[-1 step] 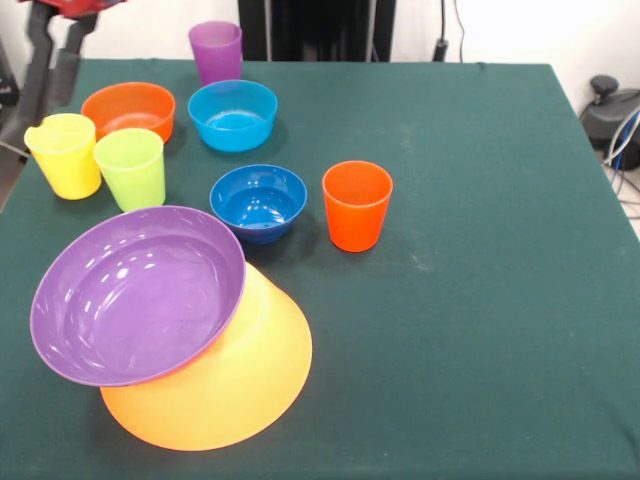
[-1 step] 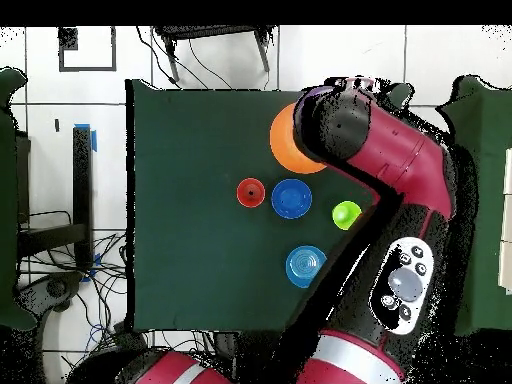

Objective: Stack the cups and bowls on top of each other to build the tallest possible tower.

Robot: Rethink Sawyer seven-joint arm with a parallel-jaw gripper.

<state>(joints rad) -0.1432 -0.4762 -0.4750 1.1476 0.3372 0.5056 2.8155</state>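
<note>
Bowls stacked near counter (image 1: 470, 300) edge: purple bowl (image 1: 135, 295) tilted on upturned yellow-orange bowl (image 1: 230, 385), wide base suited to a tower. Orange-red cup (image 1: 357, 205) upright, apart beside dark blue bowl (image 1: 258, 202). Claw (image 1: 55, 50) raised at corner, seemingly empty; open, but how wide impossible to tell.

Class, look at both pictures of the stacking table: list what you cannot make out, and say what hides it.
1. Gripper: front view, cut off by the top edge.
2. Yellow-orange bowl: front view, half covered by the purple bowl; overhead, the arm covers part of it.
3. Yellow cup, purple cup and orange bowl: overhead, hidden under the arm.
</note>
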